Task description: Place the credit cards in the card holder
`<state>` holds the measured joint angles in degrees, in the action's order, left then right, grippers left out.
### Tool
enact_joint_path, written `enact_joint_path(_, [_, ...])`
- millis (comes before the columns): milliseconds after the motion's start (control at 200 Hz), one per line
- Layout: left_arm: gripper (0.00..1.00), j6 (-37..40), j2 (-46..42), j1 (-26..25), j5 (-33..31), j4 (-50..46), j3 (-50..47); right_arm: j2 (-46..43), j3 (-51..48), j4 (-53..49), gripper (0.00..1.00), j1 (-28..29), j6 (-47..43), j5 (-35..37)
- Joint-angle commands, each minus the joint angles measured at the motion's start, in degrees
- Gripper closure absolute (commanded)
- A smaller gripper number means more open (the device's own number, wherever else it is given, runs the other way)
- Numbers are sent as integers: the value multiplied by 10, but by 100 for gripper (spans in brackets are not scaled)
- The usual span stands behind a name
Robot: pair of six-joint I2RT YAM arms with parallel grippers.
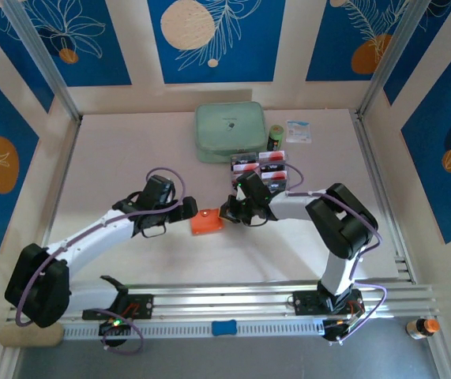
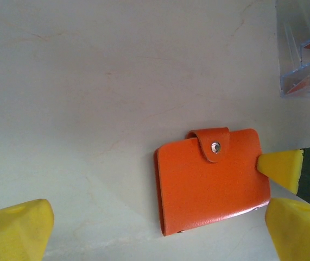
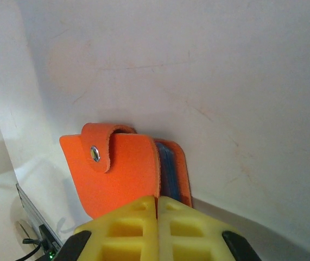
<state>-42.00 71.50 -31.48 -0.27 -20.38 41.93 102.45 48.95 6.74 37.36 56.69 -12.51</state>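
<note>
The card holder (image 2: 212,185) lies flat on the table (image 2: 89,81) between my 2 arms, with its snap tab (image 2: 215,145) fastened over the front cover. The credit cards (image 1: 261,167) stand in the clear tray (image 2: 301,60) just behind it, so I judge the job barely begun: the holder has to be opened first.

My right gripper (image 3: 157,209) is clenched, its 2 pads pressed together with the edge of the holder's front cover between them. The tips pinch the cover at the edge opposite the spine, and I see 1 yellow fingertip (image 2: 279,166) touching that edge in the left wrist view. My left gripper (image 2: 157,217) is released, its jaws spread wide to the left of the holder and apart from it.

To do this well, I would use the right tips only to hold the cover and press no harder, since the table looks smooth and the holder will probably skate. I would bring the left jaws down, pin the body near the spine, then work the tab off its stud with 1 fingertip. Lifting the whole cover would be a mistake, as the snap should give before the leather folds. The blue sleeves (image 3: 167,163) showing at the edge suggest the cover is loose there.
</note>
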Motion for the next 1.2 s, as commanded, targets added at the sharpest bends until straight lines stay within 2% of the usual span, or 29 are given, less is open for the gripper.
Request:
enact_joint_path(0, [0,-8,6,7,11,-5,20,15,-6,22,90,-1,9,-27])
enact_joint_path(100, [0,-12,7,6,12,-2,21,26,-6,33,90,-1,14,-35])
enact_joint_path(170, [0,-14,9,6,14,-1,21,34,-7,48,100,-2,21,-45])
enact_joint_path(330, [0,-27,3,6,21,5,23,22,-15,80,100,-4,36,-67])
enact_joint_path(505, [0,-76,-38,6,28,30,25,-50,-17,78,100,-7,55,-64])
enact_joint_path(775, [0,-178,-114,6,3,83,32,-176,12,23,100,-24,86,-1])
enact_joint_path(1065, [0,-311,-112,6,19,237,3,-258,40,8,100,-34,155,100])
enact_joint_path(1195, [7,-348,-99,3,16,290,1,-274,44,24,100,-33,189,134])
